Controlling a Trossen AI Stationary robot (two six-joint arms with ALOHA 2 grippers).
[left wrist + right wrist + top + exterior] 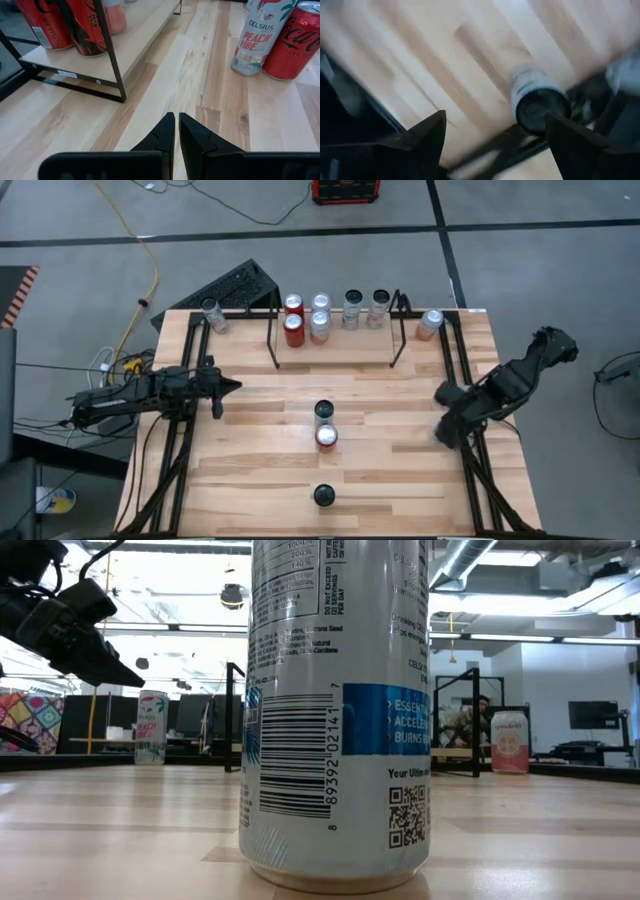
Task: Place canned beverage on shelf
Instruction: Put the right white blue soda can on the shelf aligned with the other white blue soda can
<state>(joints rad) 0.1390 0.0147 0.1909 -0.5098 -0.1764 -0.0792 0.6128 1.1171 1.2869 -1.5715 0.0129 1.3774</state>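
Nearest the table's front edge stands a lone can [324,496] with a dark top; in the low view it fills the middle, white and silver with a blue band, a barcode and a QR code [338,710]. Farther in, at mid-table, two more cans touch: a red one [327,437] and a silver one [324,412] just behind it. The left wrist view shows these as a Celsius Peach Vibe can [261,36] beside a red cola can [294,41].

The left gripper [232,388] hovers to their left with its fingers pressed together, holding nothing. The right gripper [447,420] hangs over the table's right rail with its fingers spread wide, empty.

At the far edge sits the shelf [335,363], a wooden board in a thin black frame, already bearing six cans, two of them red. One more can stands off each end.
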